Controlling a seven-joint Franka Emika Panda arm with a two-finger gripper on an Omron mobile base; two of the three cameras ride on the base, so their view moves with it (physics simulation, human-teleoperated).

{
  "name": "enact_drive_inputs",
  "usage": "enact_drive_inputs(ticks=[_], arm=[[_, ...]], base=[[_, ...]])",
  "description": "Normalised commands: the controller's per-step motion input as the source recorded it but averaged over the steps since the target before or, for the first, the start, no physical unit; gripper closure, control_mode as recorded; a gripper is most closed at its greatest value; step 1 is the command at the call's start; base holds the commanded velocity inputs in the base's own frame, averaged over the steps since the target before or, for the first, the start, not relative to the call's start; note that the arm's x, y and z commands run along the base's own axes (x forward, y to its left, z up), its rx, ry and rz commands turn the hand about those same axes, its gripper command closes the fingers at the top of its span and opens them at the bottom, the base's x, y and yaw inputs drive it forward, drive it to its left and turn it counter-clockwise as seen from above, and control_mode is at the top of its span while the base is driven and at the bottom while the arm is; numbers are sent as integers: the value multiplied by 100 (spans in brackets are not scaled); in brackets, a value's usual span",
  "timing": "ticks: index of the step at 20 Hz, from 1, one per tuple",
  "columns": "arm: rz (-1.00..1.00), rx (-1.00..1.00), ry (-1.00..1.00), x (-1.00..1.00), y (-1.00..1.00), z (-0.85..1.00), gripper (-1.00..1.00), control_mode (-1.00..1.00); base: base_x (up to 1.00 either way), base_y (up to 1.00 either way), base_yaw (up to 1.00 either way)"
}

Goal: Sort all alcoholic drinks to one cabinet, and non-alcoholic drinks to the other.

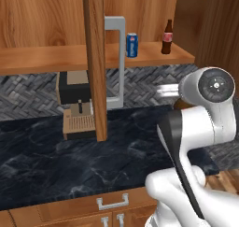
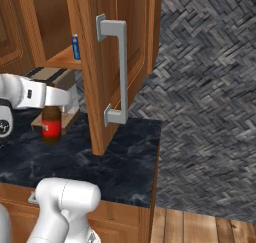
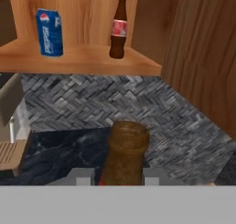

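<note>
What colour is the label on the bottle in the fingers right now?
Red with a little white, on the brown beer bottle; the right base view shows it best.

The white arm rises from the base, bends at the elbow and reaches forward. Its hand point(image 3: 120, 174) points level, fingers point(image 3: 82, 176) closed on the bottle point(image 3: 123, 154) neck between them.

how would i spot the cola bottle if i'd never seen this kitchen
Look into the open wooden wall cabinet above the dark marble counter. Two drinks stand apart on its lower shelf: a small blue soda can with a silver top and, nearer the shelf's right end, the small dark cola bottle. It is the taller, narrow-necked one, with a red-and-white label.
</note>
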Motion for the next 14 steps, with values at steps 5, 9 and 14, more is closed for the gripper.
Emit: enact_drive_inputs(ticks=[5, 9, 14], arm=[[6, 0, 0, -50, 4, 1, 100, -100], [5, 0, 0, -38, 12, 0, 100, -100], [0, -1, -1, -40, 17, 0, 100, -100]], base=[[0, 0, 0], [0, 0, 0], [0, 0, 0]])
